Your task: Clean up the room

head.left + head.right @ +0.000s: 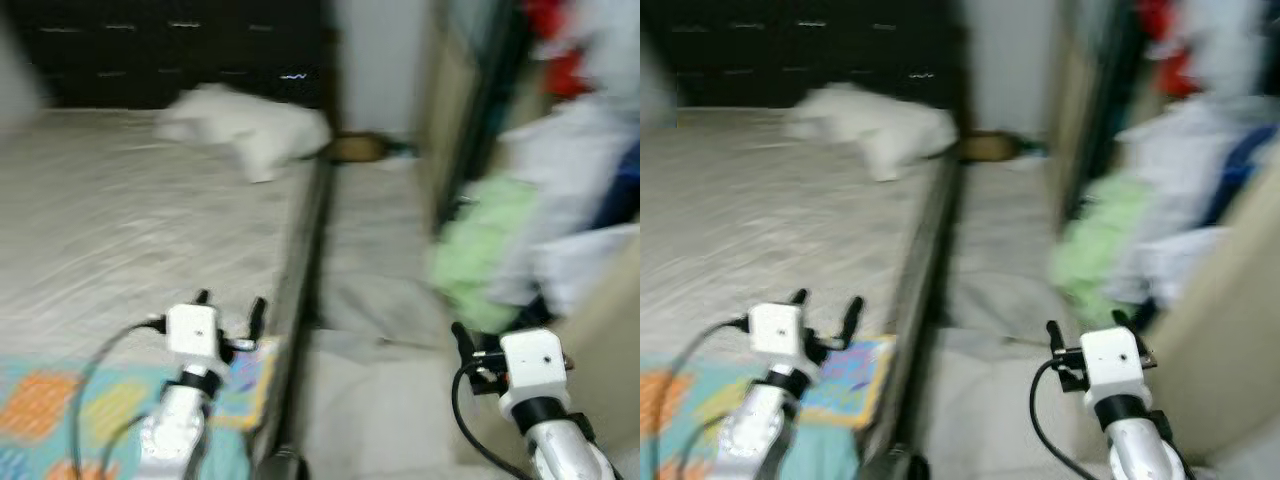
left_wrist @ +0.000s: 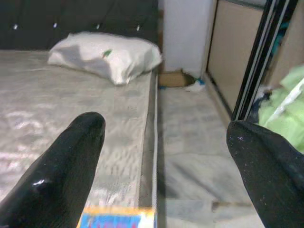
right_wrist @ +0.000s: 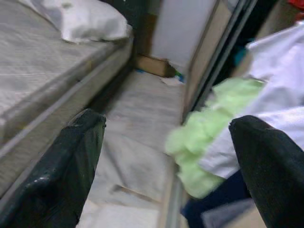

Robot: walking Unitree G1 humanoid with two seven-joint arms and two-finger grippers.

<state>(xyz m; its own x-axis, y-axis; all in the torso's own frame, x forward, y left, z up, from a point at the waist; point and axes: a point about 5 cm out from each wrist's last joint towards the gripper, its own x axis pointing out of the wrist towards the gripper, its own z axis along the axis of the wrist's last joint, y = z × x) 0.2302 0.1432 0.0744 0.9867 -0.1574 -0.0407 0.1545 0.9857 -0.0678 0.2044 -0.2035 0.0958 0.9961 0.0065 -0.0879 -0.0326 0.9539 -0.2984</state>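
left gripper (image 1: 230, 305) hovers over the near bed corner, above a bright patterned cloth (image 1: 60, 410) cut off by the frame edge; fingers spread wide, nothing held. right gripper (image 1: 495, 335) hangs over the floor (image 2: 190, 133) strip, jaws also wide and empty. just beside it, a pale green garment (image 3: 209, 128) spills from the wardrobe (image 2: 232, 52) with white clothes (image 3: 280, 85); head views blurred, details unclear. farther off, a white pillow (image 2: 107, 57) lies on the bare mattress (image 2: 57, 114); a brown box (image 2: 173, 78) sits at the far wall.

A bare grey mattress (image 2: 57, 123) (dark headboard (image 2: 71, 19) behind) flanks a pale tiled floor (image 2: 190, 137).
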